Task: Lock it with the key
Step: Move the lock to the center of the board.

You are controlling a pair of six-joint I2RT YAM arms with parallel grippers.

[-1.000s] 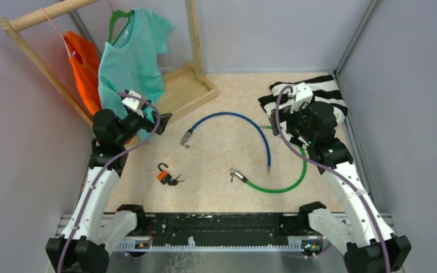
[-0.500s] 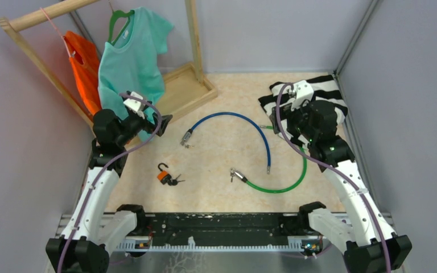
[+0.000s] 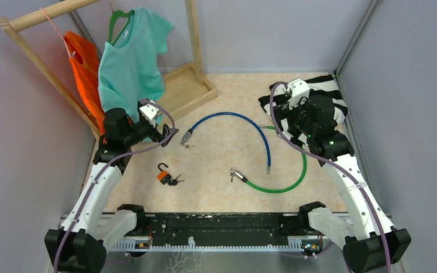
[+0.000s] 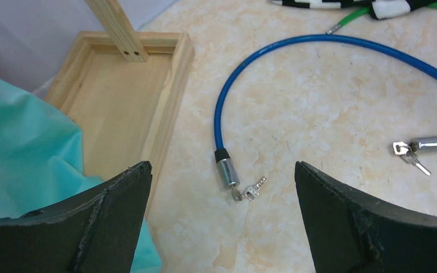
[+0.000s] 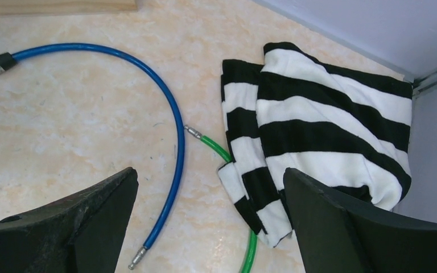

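A blue cable lock (image 3: 244,116) curves across the table's middle. Its silver cylinder (image 4: 226,172) has a small key (image 4: 253,189) hanging from it, and its bare pin end (image 5: 137,257) lies loose. A green cable lock (image 3: 284,186) lies nearer, with its silver head and keys (image 4: 409,154) at its left end. An orange padlock (image 3: 163,175) with dark keys sits front left. My left gripper (image 4: 222,165) hovers open above the blue cylinder. Open as well, my right gripper (image 5: 210,170) hangs over the striped cloth.
A wooden clothes rack with its tray base (image 4: 119,96) stands back left, carrying a teal shirt (image 3: 131,57) and an orange garment (image 3: 82,68). A folded black-and-white striped cloth (image 5: 330,131) lies back right, over part of the green cable. Grey walls close in the sides.
My left arm has swung right and forward, bringing its gripper nearer the blue cable's cylinder. The right arm has barely moved. Both grippers stay open.
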